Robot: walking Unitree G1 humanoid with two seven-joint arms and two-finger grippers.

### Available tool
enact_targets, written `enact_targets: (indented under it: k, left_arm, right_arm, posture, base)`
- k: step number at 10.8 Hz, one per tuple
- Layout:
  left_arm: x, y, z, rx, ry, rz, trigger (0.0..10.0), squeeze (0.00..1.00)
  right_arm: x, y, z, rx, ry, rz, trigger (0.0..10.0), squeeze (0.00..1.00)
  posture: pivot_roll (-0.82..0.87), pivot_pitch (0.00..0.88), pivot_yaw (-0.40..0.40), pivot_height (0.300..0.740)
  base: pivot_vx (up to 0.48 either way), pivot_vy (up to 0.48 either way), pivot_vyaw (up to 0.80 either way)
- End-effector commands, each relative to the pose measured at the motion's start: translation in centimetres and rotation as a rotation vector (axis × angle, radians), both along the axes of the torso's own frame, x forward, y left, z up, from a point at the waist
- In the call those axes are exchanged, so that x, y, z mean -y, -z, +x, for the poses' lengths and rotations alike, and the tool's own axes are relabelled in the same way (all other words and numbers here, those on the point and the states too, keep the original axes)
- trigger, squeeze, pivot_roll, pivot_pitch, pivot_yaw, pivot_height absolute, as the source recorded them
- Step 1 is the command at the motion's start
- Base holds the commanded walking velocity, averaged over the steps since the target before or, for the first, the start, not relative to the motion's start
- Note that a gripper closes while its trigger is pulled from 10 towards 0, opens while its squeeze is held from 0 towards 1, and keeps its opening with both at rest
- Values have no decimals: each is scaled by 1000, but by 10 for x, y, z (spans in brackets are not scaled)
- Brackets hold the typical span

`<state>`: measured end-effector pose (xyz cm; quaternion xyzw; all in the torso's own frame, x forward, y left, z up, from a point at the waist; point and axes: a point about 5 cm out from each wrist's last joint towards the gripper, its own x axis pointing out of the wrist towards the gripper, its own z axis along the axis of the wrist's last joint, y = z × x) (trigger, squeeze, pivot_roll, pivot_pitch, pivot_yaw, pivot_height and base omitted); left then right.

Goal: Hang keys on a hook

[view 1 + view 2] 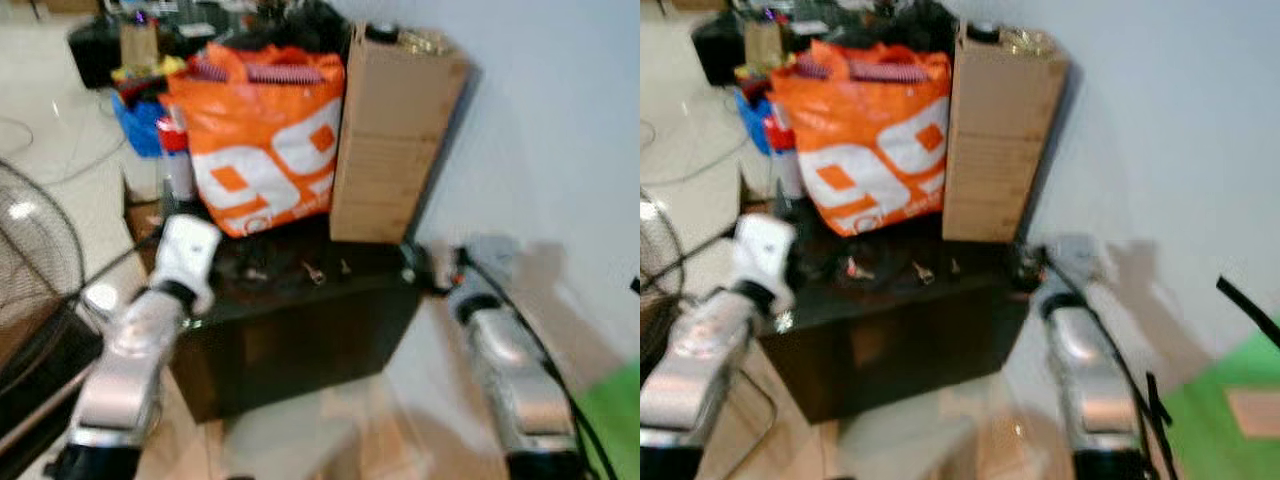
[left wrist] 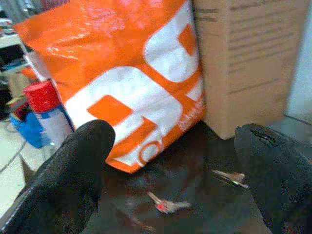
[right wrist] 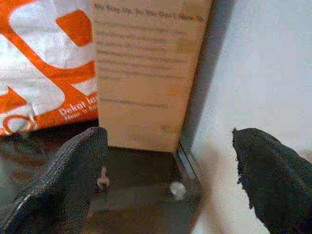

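Nearest the viewer, two silver robot arms reach forward toward a low dark bench; the left pincer has its two black fingers spread wide and holds nothing, and the right pincer is likewise wide open and empty at the bench's right corner beside a pale wall. Several small keys lie loose on the dark bench top, between and just beyond the left pincer's fingers, and behind them stand an orange and white bag and a tall cardboard box side by side
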<state>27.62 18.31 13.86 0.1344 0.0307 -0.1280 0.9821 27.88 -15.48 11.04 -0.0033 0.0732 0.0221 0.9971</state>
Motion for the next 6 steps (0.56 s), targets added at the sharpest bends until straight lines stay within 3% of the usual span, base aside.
enact_targets:
  k: [1, 4, 6]
  left_arm:
    - [9, -2, 1, 9, 28, -1, 10000, 47]
    - [10, -2, -1, 10, 32, 2, 10000, 43]
    - [10, -2, -2, 10, 33, 3, 10000, 43]
  right_arm:
    - [14, 0, -1, -3, 32, -26, 10000, 1000]
    - [13, 2, -1, -11, -15, -60, 10000, 1000]
    - [12, 3, -1, -17, -35, -73, 10000, 1000]
  posture:
    - [17, 0, -61, 740]
    - [21, 0, -69, 740]
    - [23, 0, -71, 740]
  base:
    - [368, 0, 0]
    - [371, 0, 0]
    - [371, 0, 538]
